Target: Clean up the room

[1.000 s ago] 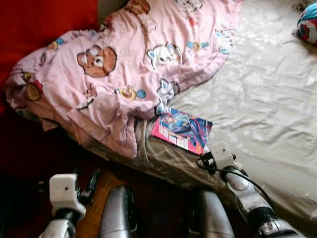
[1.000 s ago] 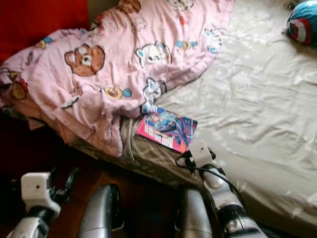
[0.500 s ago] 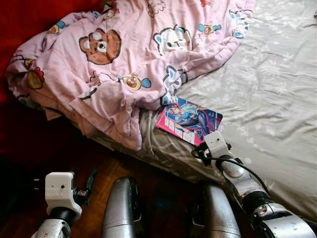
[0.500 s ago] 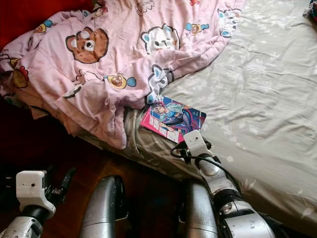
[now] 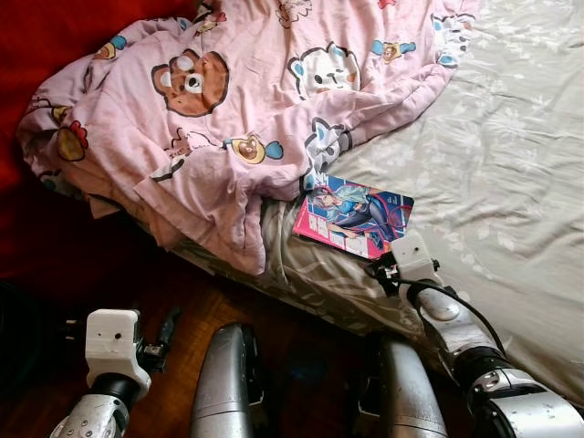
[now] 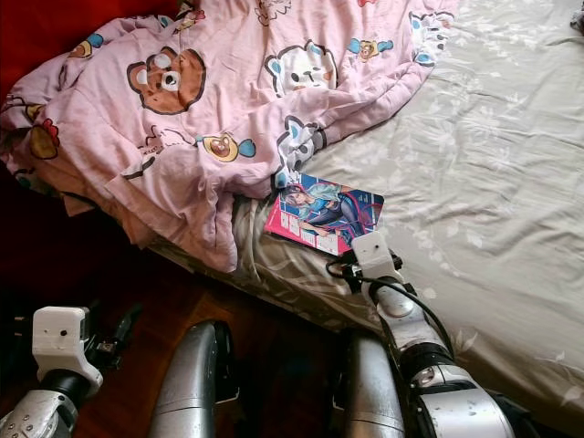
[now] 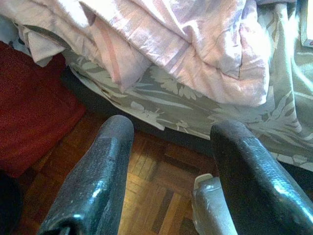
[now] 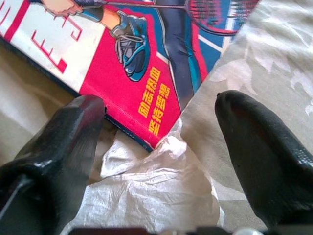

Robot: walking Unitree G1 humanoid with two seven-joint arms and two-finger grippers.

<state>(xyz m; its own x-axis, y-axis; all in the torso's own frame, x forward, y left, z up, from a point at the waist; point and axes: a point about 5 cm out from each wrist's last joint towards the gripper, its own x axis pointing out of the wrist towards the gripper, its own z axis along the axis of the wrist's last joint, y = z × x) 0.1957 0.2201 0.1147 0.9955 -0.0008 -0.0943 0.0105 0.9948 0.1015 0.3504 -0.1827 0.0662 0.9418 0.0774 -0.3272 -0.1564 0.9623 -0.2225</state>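
In the left eye view, a pink blanket [image 5: 246, 100] with bear pictures lies crumpled in the upper left of the frame and hangs over the edge of the bed [image 5: 511, 173]. Just below its lower fold, in the middle of the frame, a book [image 5: 354, 216] with a pink and blue cover lies flat on the grey sheet, close to the bed's edge. It is probably the thing to tidy now, because the right arm reaches toward it from the lower right. The left arm hangs low at the lower left, over the dark wooden floor [image 5: 182, 306].

In the right eye view the scene is the same. The white wrist block of the right arm almost touches the near corner of the book, so the fingers are hidden under it.

In the left wrist view, the left gripper [image 7: 168, 171] is spread wide and holds nothing. It points at the floor and the side of the bed, so I judge it idle.

In the right wrist view, the right gripper [image 8: 161, 147] is also wide apart and empty. One finger stands beside the book's spine at the left, the other over the sheet at the right, and the book's corner lies between them. This placing seems made for closing on that corner. A white crumpled piece, maybe paper [image 8: 156, 191], lies at the bottom middle, just before the book.
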